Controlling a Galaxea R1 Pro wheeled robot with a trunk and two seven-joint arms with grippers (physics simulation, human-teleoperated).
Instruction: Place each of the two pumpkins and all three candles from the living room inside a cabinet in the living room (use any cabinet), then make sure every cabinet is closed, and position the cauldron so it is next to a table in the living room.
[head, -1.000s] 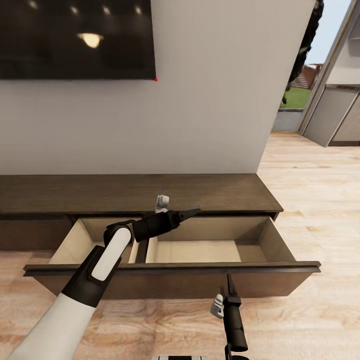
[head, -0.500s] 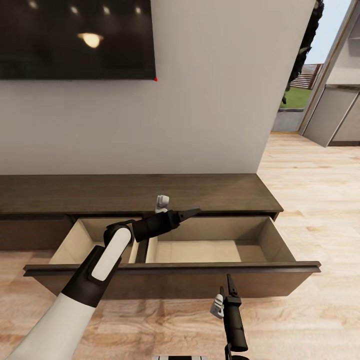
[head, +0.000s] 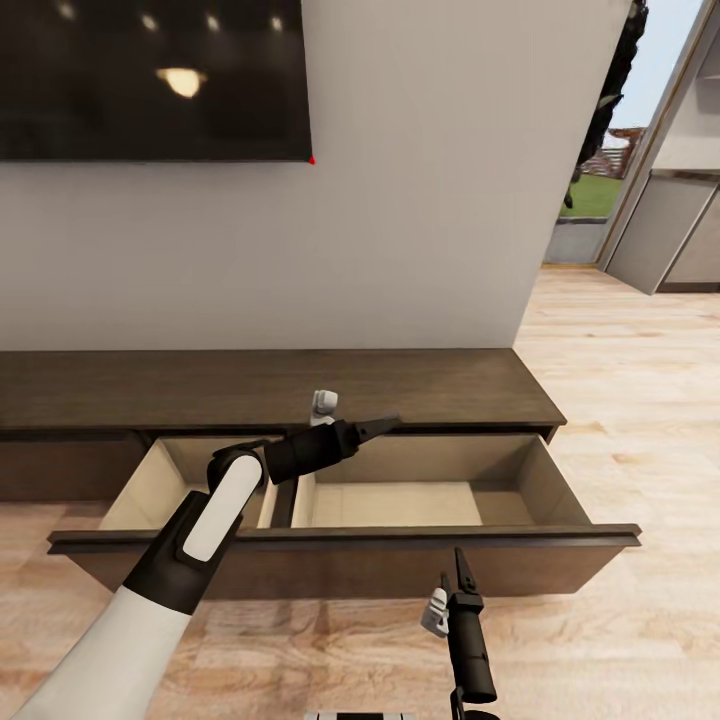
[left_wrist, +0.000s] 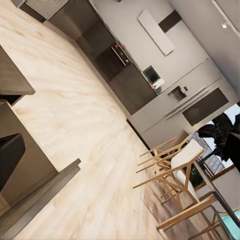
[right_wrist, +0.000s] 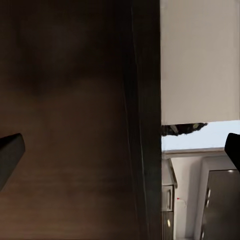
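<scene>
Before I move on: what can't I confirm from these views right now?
- Drawer, head view: its left compartment floor is hidden by the left arm.
- Left end effector, head view: seen side-on, so open or shut is unclear.
- Cabinet, head view: its left end is cut off by the frame edge.

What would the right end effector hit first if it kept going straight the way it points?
Most likely the dark front panel of the open drawer: the right end effector points up at it from just in front, fingers spread, though the gap is hard to judge.
</scene>
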